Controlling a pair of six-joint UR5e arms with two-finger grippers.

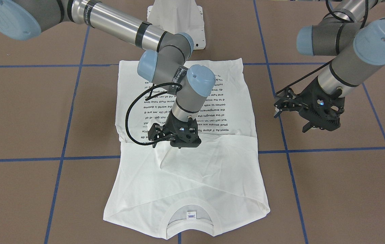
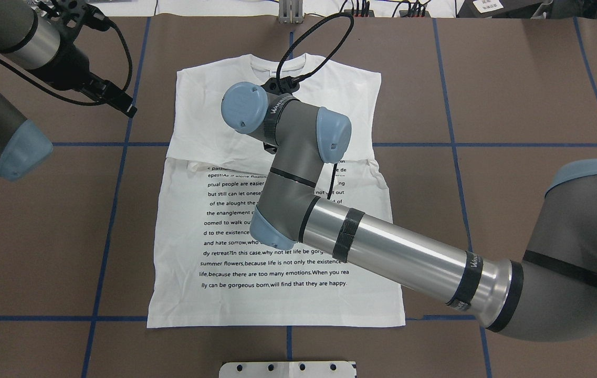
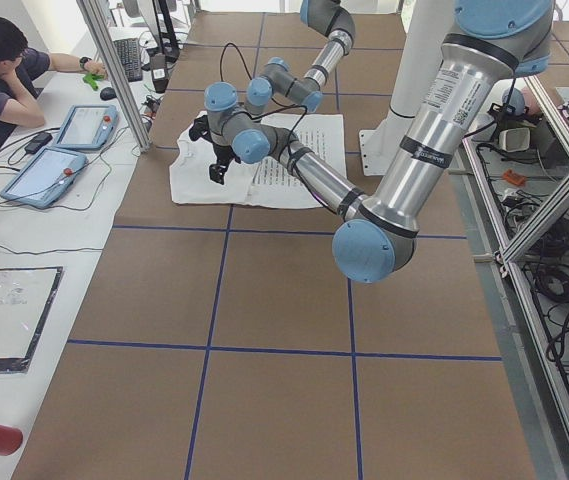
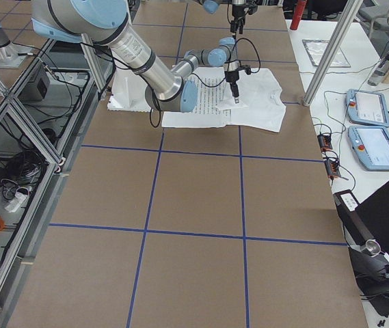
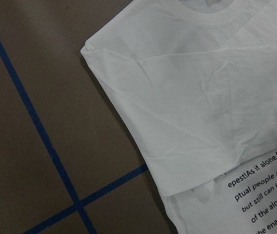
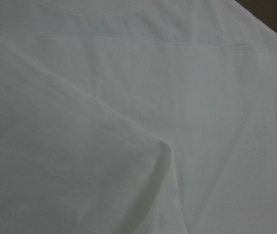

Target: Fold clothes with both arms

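Left gripper (image 2: 128, 107): hangs over the bare table (image 2: 487, 184) just off the shirt's shoulder edge, clear of the cloth; I cannot tell whether its jaws are apart or closed.
Shirt (image 2: 277, 299): spread flat, collar on the side away from the robot, sleeves folded in over the chest, print face up.
Right gripper (image 1: 155, 137): points down at the shirt's middle, where the folded sleeves meet the print; a ridge of cloth runs up to it; its jaws are wide open.
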